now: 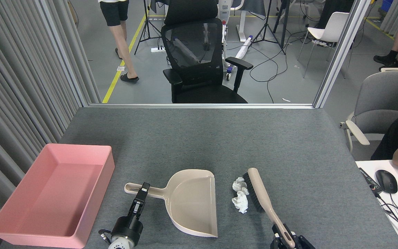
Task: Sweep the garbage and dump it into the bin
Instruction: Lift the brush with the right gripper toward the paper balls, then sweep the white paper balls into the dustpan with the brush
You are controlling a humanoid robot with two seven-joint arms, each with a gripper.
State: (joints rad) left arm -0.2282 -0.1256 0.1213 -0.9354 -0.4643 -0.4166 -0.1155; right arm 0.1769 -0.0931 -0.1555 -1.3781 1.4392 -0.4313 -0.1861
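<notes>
Garbage (239, 196): crumpled white tissue wads, two of them, touching each other, lying on the grey table (219, 138). They sit between the open mouth of the dustpan (193, 202) and the dark bristles of the brush (259, 193); bristles are right against the wads on their right side, small gap to the dustpan lip on their left.

Counts: 2 wads, 1 beige dustpan, 1 beige brush, 1 pink bin (52, 193).

Bin is at the table's left edge, well apart from the wads, nothing visible inside it.

Left gripper (143, 191): fingers closed narrow on the dustpan handle. Wads are well to its right, across the whole pan.

Right gripper (286, 238): at the bottom edge, clamped on the brush handle's end; partly cropped. Wads lie up and to the left of it, at the brush's far end, not touching the fingers.
</notes>
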